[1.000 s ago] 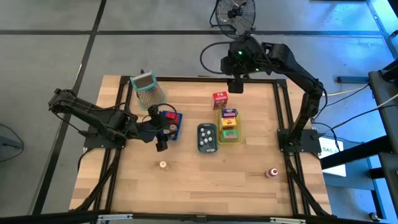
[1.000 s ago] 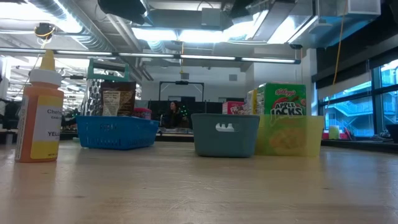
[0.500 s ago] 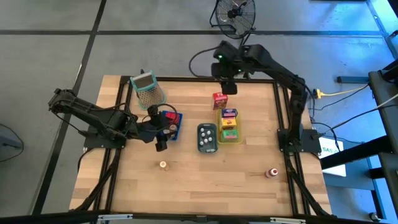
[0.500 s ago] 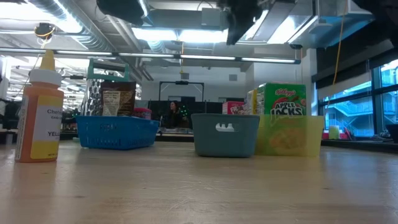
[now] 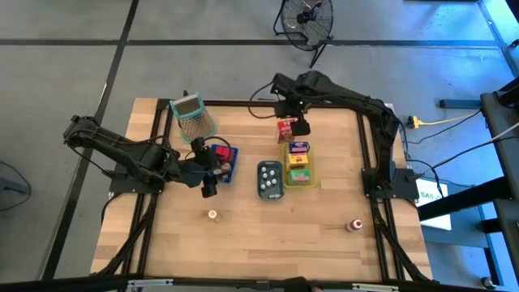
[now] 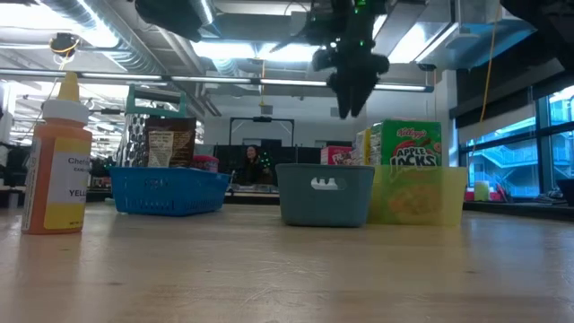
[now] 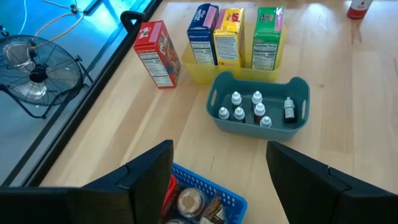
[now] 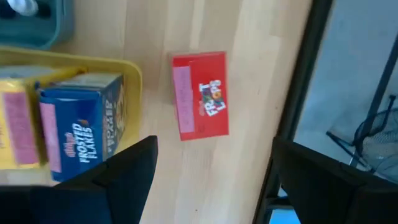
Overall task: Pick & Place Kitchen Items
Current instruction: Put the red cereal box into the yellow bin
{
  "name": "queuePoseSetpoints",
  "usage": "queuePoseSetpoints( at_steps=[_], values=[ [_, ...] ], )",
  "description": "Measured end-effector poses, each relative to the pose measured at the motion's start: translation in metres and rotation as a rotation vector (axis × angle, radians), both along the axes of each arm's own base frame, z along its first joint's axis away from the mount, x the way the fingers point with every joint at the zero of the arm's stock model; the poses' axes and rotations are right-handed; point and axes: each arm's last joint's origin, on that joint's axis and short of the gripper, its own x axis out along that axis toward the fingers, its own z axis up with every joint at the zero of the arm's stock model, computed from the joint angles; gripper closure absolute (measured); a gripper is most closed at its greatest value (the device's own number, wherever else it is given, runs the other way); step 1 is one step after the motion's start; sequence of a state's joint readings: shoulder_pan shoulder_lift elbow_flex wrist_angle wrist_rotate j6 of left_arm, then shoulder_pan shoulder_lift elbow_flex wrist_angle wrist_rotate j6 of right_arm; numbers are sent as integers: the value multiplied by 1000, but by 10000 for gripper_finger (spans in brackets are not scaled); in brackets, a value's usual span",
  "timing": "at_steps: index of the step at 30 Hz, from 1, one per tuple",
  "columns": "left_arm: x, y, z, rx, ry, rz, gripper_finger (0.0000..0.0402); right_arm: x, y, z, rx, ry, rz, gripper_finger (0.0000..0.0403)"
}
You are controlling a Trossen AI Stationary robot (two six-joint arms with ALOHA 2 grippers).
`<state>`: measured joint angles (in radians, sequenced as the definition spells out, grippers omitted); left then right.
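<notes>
Near edge of counter (image 5: 268,243): a small red-capped bottle (image 5: 354,225) is standing near the right side, and a small orange bottle is standing toward the left, well apart from it.
Orange bottle (image 6: 57,161): in the low view it is standing closest to the camera, at the left.
Left pincer (image 5: 208,180): it is hovering just beside the blue tray (image 5: 230,165), its fingers (image 7: 146,171) standing apart and gripping nothing.
Blue tray: it is holding a few small items, too jumbled to name.
Grey-blue tray (image 7: 259,112): it is sitting in the middle of the counter, carrying tiny white-capped bottles and one dark one.
Yellow tray (image 5: 299,180): it is touching the grey-blue tray's right side and is holding three upright cartons in a row, the green carton (image 7: 267,36), the yellow carton (image 7: 228,36) and the blue carton (image 7: 202,32).
Red carton (image 5: 285,130): it is standing alone on the counter just beyond the yellow tray, near the far edge.
Right pincer (image 5: 298,122): it is hanging above the red carton, fingers (image 8: 127,171) spread wide, touching nothing.
Grater (image 5: 193,118): it is resting at the far left corner.
</notes>
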<state>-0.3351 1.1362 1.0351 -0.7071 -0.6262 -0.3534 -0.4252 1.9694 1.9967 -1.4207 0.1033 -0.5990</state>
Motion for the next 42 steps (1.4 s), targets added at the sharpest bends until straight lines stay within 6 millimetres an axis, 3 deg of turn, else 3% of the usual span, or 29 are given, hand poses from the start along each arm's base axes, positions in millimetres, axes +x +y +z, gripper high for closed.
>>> queuePoseSetpoints(
  at_steps=[6,21,42],
  values=[
    [0,0,0,-2,-2,2,149,5,-4,-26,-9,5,49,84],
    [0,0,0,5,-1,7,149,8,-10,-49,-22,-12,73,84],
    [-1,1,-1,11,13,6,149,11,-9,-51,18,-65,85,84]
  ],
)
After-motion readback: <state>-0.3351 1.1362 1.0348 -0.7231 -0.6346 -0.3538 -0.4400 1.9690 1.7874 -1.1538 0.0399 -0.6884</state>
